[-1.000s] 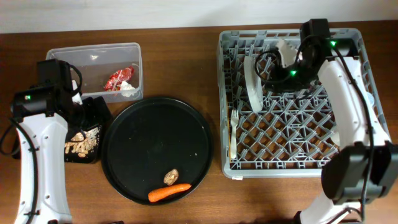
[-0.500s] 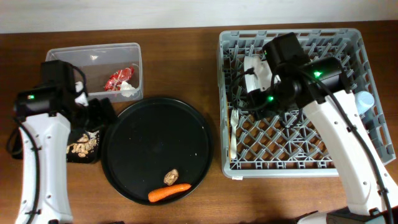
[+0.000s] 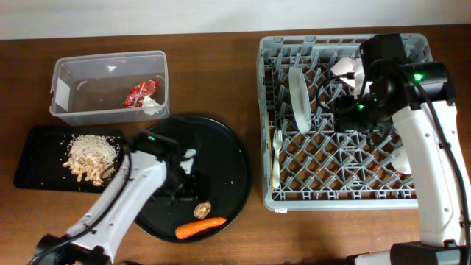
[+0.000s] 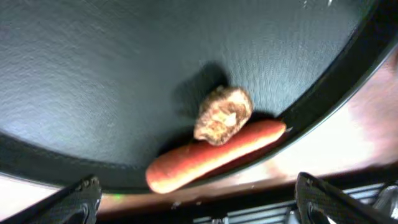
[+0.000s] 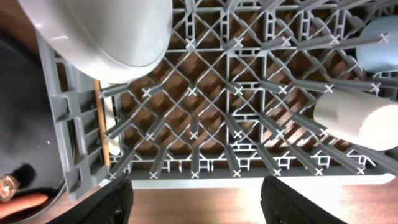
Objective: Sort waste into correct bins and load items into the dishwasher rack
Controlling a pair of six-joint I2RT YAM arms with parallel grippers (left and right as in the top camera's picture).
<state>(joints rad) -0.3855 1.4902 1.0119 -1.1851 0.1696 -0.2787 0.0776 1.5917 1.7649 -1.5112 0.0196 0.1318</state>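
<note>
Dark wood bench (image 3: pixel 221 44). Left fingers (image 3: pixel 184 184) spread wide, empty, above the round black tray (image 3: pixel 191 140), near the brown lump (image 4: pixel 222 115), which sits right against the carrot (image 4: pixel 214 155) by the tray's rim. Right fingers (image 3: pixel 350 112) apart, gripping nothing, over the dishwasher rack (image 3: pixel 346 197), beside the upright white plate (image 3: pixel 299 99). Red wrapper (image 3: pixel 140 93) in clear tub (image 3: pixel 73 110); food scraps (image 3: pixel 92 154) in shallow black tray (image 3: pixel 37 165).

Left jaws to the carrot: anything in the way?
Only the small brown lump: it lies against the carrot on the side facing the left gripper, which hovers over the round black tray, jaws open. Nothing else visible between them.
</note>
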